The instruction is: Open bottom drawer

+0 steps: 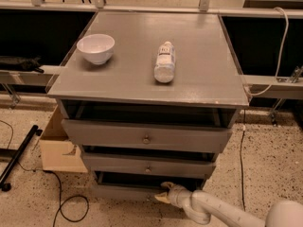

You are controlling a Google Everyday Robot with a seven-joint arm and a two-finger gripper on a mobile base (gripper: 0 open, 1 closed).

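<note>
The grey cabinet [199,82] has three drawers. Its bottom drawer [120,191] is the slim grey panel just above the floor, with a dark gap above it. My gripper [162,193] comes in from the lower right on a white arm and sits against the middle of that panel, with the knob just left of its fingertips. The middle drawer [113,163] and the top drawer [104,134] above it each show a small round knob.
A white bowl [96,48] and a bottle lying on its side [165,62] rest on the cabinet top. A cardboard box [56,148] stands against the cabinet's left side. A black stand leg [19,155] and a cable [71,207] lie on the speckled floor at left.
</note>
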